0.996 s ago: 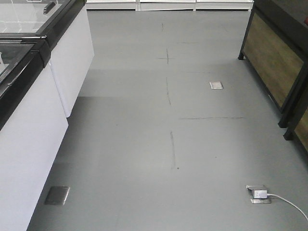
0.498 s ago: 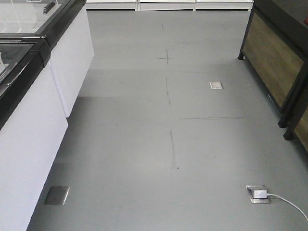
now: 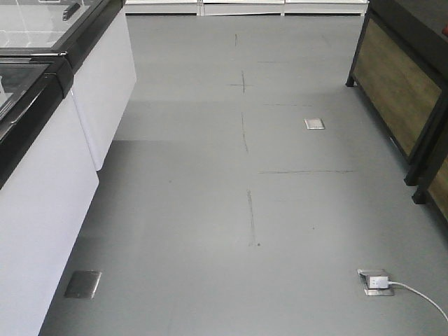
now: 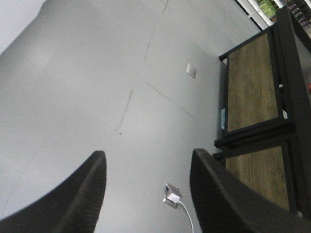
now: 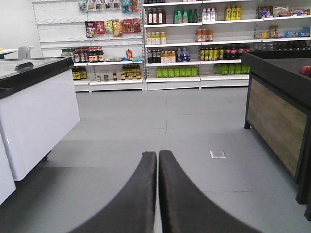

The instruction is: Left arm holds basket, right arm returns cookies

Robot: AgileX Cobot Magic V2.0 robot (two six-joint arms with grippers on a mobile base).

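1. The left gripper [image 4: 148,160], seen from its own wrist camera, has its two dark fingers spread wide. Nothing is between them, only grey floor [image 3: 245,210] with a socket and white cable behind.
2. The right gripper [image 5: 158,154] has its two dark fingers pressed flat together. It holds nothing.
3. Neither the basket nor the cookies appears in any view, so their place cannot be told. By that, neither arm's part of the task looks begun.
4. Likely risk: a floor socket [image 3: 376,281] sits raised at the lower right, and a white cable [image 3: 420,294] trails from it toward the right edge. The mobile base could catch or drag that cable if it steers that way.
5. Likely risk: the wooden display stand [image 3: 399,84] on the right has dark frame posts reaching down to the floor. An arm swinging outward could strike its corner.
6. Left edge: white freezer cabinets [image 3: 49,175] with black rims line the aisle, and a flat metal plate [image 3: 83,283] lies in the floor just beside them.
7. Open room: a broad stretch of floor runs between the cabinets and the stand, leading to stocked shelves [image 5: 194,43] of bottles at the far end.
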